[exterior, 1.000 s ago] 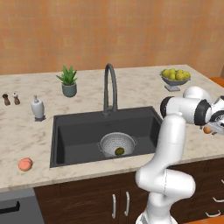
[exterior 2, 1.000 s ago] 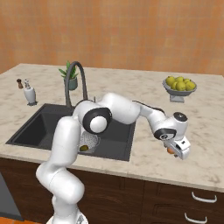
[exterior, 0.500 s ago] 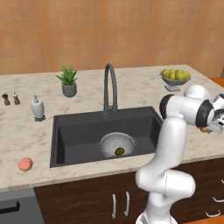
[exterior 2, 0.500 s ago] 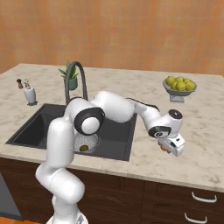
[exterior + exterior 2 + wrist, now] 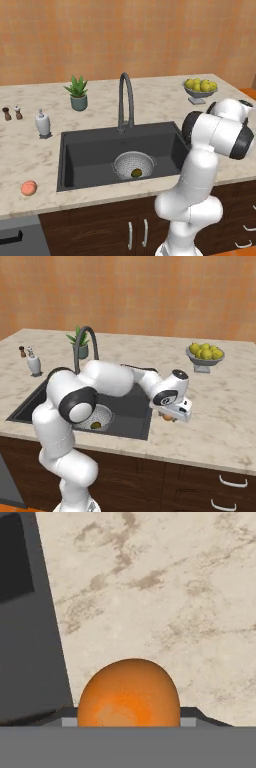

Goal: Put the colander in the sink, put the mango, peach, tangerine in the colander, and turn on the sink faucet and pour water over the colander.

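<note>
My gripper [image 5: 171,416] is shut on the bright orange tangerine [image 5: 167,417], just above the counter at the right edge of the black sink [image 5: 30,403]. In the hand view the tangerine [image 5: 128,694] sits between the fingertips, with the sink's edge at the left. The silver colander [image 5: 133,165] stands in the sink [image 5: 100,145] with the dark green mango [image 5: 136,173] inside it. Left of the sink, the pinkish peach [image 5: 29,188] lies on the counter near the front edge. The dark gooseneck faucet [image 5: 126,100] rises behind the basin; no water shows.
A pedestal bowl of yellow-green fruit [image 5: 200,89] stands at the back right of the counter. Behind the sink to the left are a potted plant [image 5: 77,93], a soap dispenser [image 5: 43,124] and two small shakers [image 5: 12,113]. My white arm reaches across the sink's right side.
The gripper closed on the tangerine and has carried it left across the counter, from the right side toward the sink's right edge.
</note>
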